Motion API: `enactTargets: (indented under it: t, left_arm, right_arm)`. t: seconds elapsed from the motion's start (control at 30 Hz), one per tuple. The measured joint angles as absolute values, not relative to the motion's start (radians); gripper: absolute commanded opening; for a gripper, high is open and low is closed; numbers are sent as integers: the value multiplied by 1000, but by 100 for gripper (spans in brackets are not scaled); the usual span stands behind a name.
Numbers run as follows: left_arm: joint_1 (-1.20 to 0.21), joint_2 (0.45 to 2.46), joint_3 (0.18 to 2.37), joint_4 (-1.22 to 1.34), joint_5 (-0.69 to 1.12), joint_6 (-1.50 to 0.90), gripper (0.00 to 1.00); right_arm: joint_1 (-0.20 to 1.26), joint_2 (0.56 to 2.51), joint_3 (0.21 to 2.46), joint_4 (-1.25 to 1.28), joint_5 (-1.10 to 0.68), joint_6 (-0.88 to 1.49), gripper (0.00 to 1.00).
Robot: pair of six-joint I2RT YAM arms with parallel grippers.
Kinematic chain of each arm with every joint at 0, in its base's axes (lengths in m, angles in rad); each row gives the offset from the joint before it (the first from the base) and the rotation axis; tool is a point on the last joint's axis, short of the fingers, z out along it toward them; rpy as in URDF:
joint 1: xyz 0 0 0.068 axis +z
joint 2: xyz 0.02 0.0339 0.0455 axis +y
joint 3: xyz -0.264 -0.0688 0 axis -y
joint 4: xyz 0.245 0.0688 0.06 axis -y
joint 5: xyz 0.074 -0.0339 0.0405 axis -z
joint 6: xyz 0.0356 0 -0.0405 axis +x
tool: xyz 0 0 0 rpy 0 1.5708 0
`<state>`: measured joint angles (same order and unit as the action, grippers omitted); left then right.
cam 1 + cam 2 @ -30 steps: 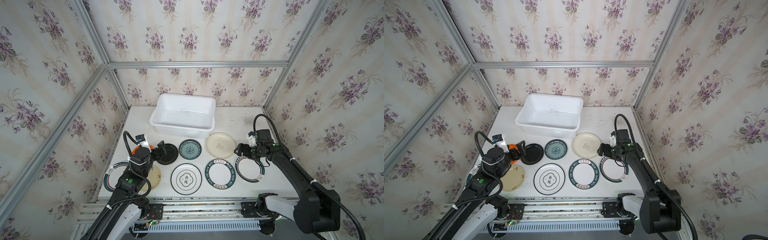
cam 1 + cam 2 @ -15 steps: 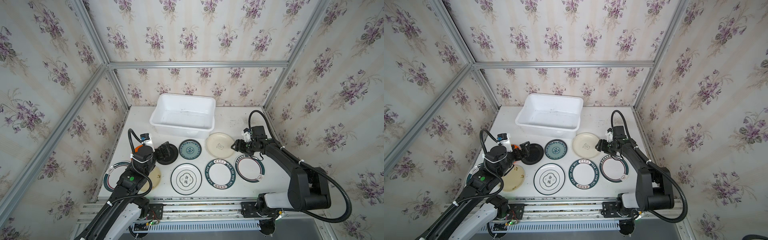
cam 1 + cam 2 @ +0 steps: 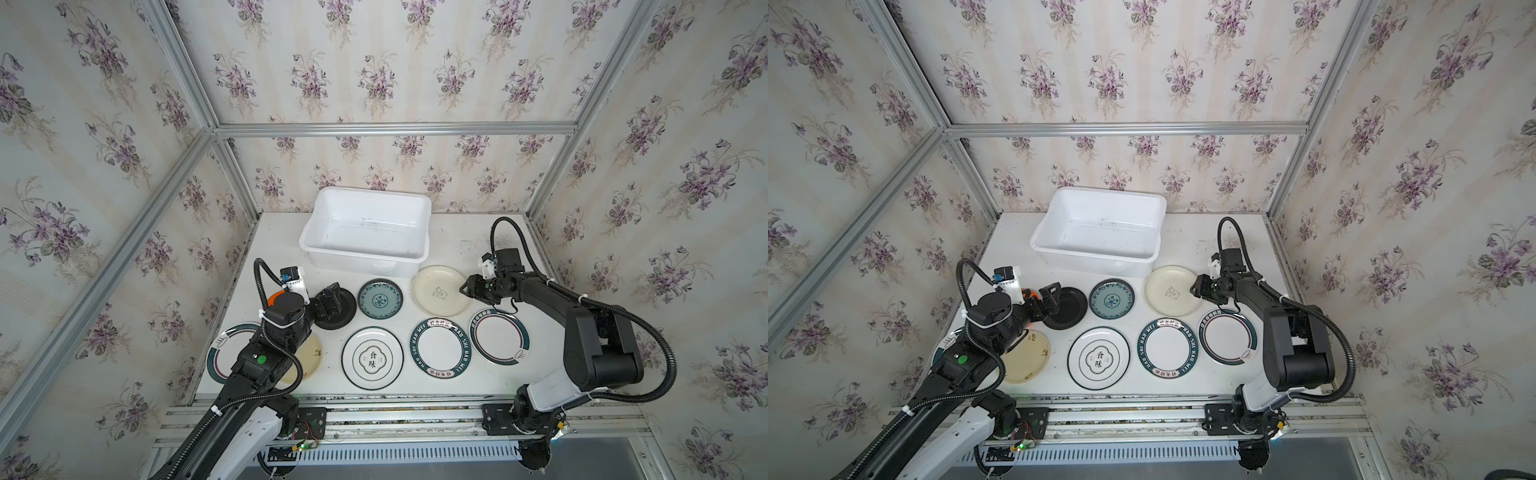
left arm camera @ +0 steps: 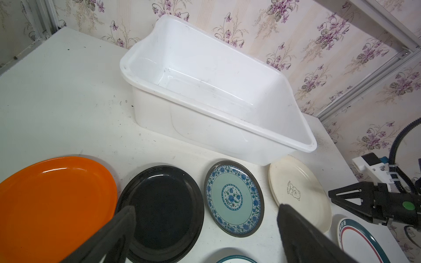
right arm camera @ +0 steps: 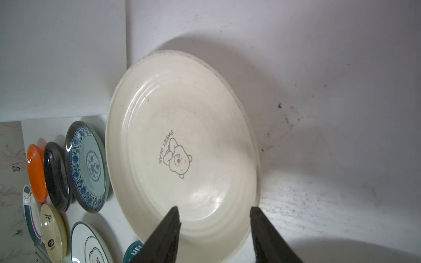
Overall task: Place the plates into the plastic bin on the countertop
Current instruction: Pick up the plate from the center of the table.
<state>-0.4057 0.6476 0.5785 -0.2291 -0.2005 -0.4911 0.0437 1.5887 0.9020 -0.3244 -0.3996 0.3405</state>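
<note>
Barely started, honestly. Zero plates in the plastic bin (image 3: 365,253) so far, all nine lying flat on the counter (image 3: 457,237).

Starting far left: half-hidden teal-rimmed plate (image 3: 219,353) back behind the left hand (image 3: 332,300), mostly buried under that arm, so no reading the design. Orange plate (image 4: 57,205) right beside that hand, only a sliver from above but plain enough in the left wrist view. Small cream plate (image 3: 312,353) also tucked under the arm, back of the hand. Left hand spread wide, holding nothing, hovering over the black plate (image 3: 343,316). Not touching it, well above.

Moving along: blue-floral plate (image 3: 380,299) just past that hand's fingertips, then the white plate with Chinese characters (image 3: 372,359) and the lettered-rim plate (image 3: 440,349), both between the two hands. Bin out ahead of both hands, well beyond the fingertips.

Right side: right hand (image 5: 215,214) partly spread, straddling the near rim of the cream bear plate (image 5: 182,148), one finger over the well, the other outside the rim. Not pinched on it as far as visible, plate flat down. Second teal-rimmed plate (image 3: 498,337) just beside that hand, on its wrist side.

Left to do: pretty much everything, nine lifts and drops.
</note>
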Motion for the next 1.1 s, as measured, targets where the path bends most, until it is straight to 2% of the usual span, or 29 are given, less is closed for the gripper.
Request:
enactTargets:
  t: [0.43, 0.77, 1.1]
  left_arm:
    - [-405, 666, 579, -241, -236, -491, 99]
    - [-405, 694, 580, -255, -238, -487, 99]
    - [-405, 683, 587, -260, -238, -480, 99]
  right_arm:
    - [43, 1670, 923, -281, -402, 370, 40]
    - [44, 1700, 928, -250, -410, 385, 37]
    - [44, 1582, 936, -323, -308, 358, 38]
